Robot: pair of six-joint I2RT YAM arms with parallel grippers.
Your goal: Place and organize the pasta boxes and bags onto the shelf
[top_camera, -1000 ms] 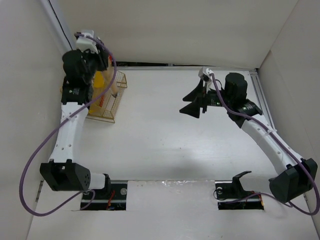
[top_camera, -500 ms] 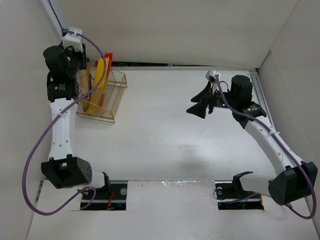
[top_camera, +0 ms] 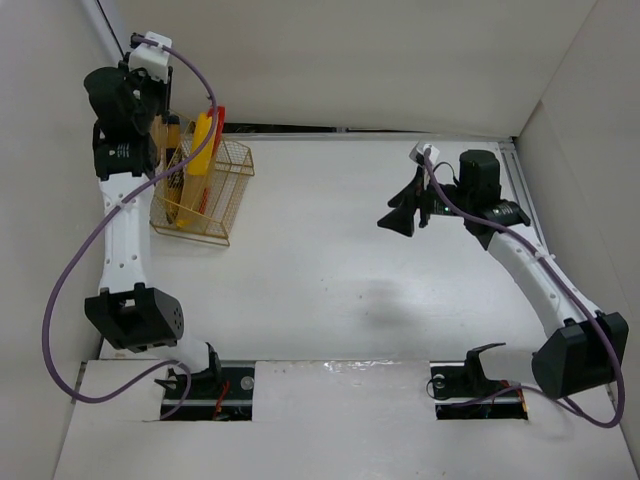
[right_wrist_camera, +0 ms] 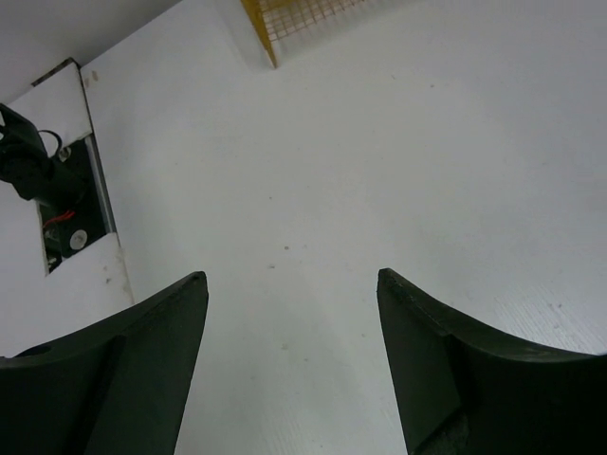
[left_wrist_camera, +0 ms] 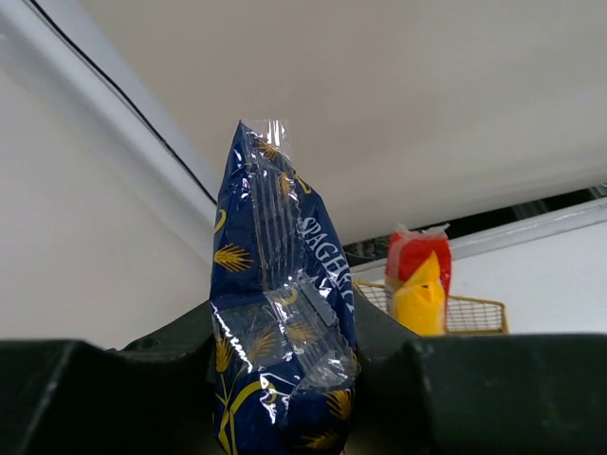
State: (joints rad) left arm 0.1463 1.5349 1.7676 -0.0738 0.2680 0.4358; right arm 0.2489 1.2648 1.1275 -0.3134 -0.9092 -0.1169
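The gold wire basket (top_camera: 215, 200) stands at the far left of the table. A yellow pack (top_camera: 203, 145) and a red pack (top_camera: 216, 122) stand upright in it, leaning right; both also show in the left wrist view, the yellow pack (left_wrist_camera: 420, 299) in front of the red pack (left_wrist_camera: 417, 251). My left gripper (top_camera: 150, 105) is raised beside the basket's left edge. It is shut on the dark blue end of an orange-tan pack (left_wrist_camera: 280, 313), whose body (top_camera: 168, 150) hangs towards the basket. My right gripper (top_camera: 405, 212) is open and empty over the table. I cannot make out a second orange-tan pack.
White walls close in the table on the left, back and right. The left arm is close to the left wall. The basket's corner (right_wrist_camera: 294, 19) shows at the top of the right wrist view, with bare table (right_wrist_camera: 313, 190) below the fingers.
My left gripper has swung left from over the basket's top towards the left wall, still holding the pack. My right gripper has drawn back a little to the right.
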